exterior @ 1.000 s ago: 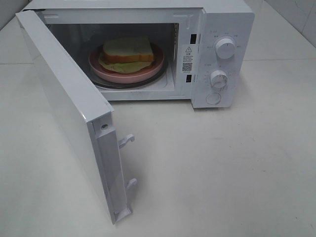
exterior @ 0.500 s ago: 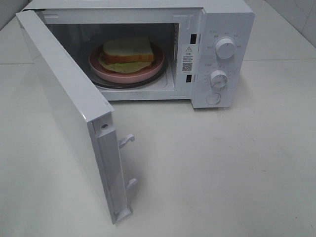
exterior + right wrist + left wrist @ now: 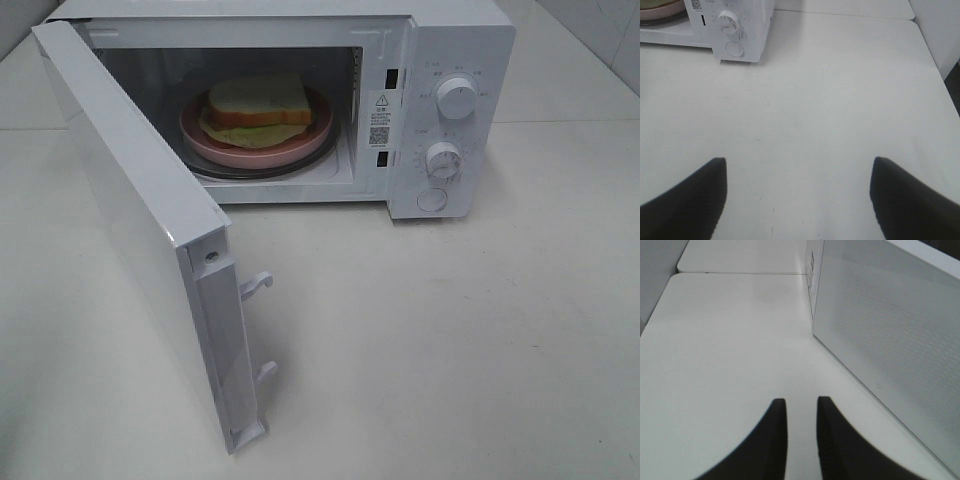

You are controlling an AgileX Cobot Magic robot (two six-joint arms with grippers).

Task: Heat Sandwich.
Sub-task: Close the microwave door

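At far end of white table [image 3: 450, 340]: white microwave [image 3: 400, 30], door [image 3: 140, 220] swung wide open on its left hinge, free edge pointing toward near side. Two white latch hooks [image 3: 257, 285] stuck out from door's inner edge, one above the other.

Inside the cavity: sandwich [image 3: 258, 100] lay flat on pink plate [image 3: 305, 145], roughly centred, narrower than the plate all round. Top slice white w/ tan crust; green-yellow filling showed below it on near side. Plate sat on dark glass turntable [image 3: 275, 172], whose rim showed just outside plate's near edge.

Control panel on microwave's right side: upper knob [image 3: 457, 97], lower knob [image 3: 442, 160] beneath it, round button [image 3: 432, 199] at bottom. Small label w/ printed code [image 3: 380, 118] on the frame strip btw cavity and panel.

Left gripper [image 3: 801, 405]: dark fingers [image 3: 835, 445] close together, only a narrow gap btw them, nothing in it. It hung over bare table on the door's outer side, well apart from sandwich. Left wrist view showed door's outer face w/ fine dotted mesh window, near the gripper but not touching.

Right gripper [image 3: 800, 162]: jaws spread wide, holding nothing, bare table btw the tips. It was over open table on near side, well apart from microwave. Right wrist view caught the panel's lower knob and button at far side, plus a sliver of pink plate at cavity edge.

Neither gripper touched microwave, door or sandwich.
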